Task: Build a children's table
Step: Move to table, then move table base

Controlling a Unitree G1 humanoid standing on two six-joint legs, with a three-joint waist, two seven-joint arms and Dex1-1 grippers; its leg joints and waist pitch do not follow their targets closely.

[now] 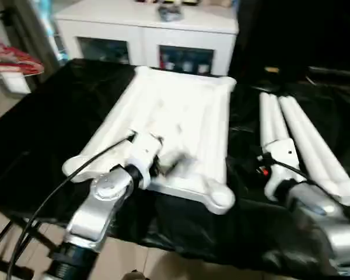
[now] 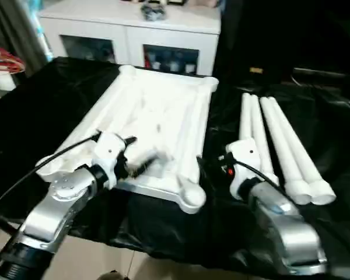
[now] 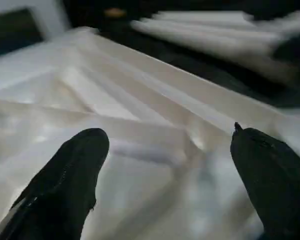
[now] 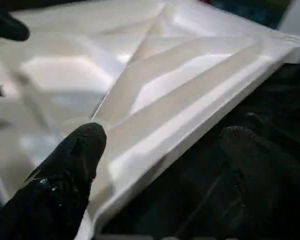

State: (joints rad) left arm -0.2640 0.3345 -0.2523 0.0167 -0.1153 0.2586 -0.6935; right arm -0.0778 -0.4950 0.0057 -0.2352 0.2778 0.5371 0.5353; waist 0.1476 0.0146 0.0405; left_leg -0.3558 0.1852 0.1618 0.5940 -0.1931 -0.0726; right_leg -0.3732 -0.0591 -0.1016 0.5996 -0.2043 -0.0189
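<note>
Four legs lie loose beside the upturned top (none socketed); my left claw and right claw gape empty, assembly unstarted.

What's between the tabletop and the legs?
Bare black cloth and the right gripper, open, between tabletop and legs; head views.
</note>
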